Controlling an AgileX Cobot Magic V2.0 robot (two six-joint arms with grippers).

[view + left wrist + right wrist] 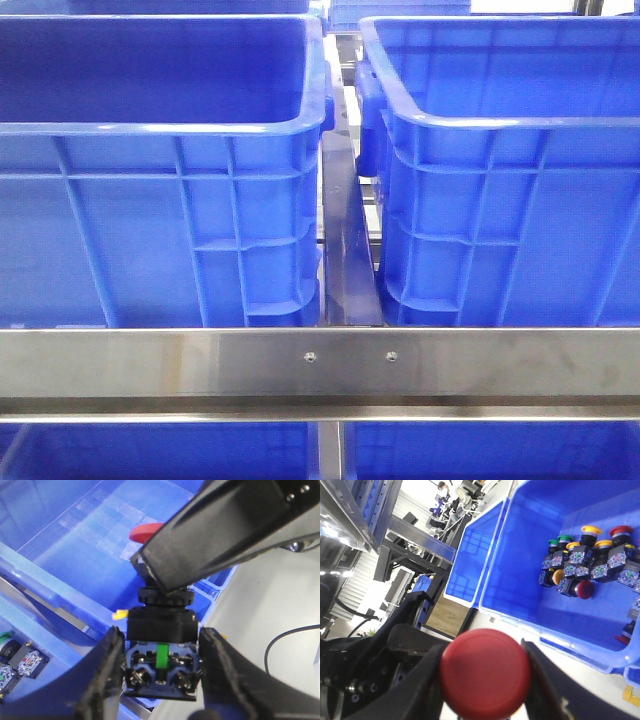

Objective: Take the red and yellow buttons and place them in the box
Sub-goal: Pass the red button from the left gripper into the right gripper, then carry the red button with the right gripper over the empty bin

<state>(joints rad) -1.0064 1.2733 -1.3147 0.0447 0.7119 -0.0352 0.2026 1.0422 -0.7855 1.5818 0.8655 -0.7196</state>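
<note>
A red button (485,672) with a black body (160,627) is held from both ends. My left gripper (161,665) is shut on its black contact block. My right gripper (485,680) is shut on its round red cap (145,531), and one of its fingers (220,530) crosses over the button's neck. The button hangs over the rim of an empty blue box (75,540). Yellow buttons (591,529) lie among several others in a blue crate (530,600). Neither gripper shows in the front view.
Two tall blue crates (160,125) (500,125) stand behind a steel rail (320,365), with a narrow gap between them. An empty blue crate (470,555) sits beside the filled one. More buttons (15,660) lie in a neighbouring crate. A cable (285,640) runs over the grey floor.
</note>
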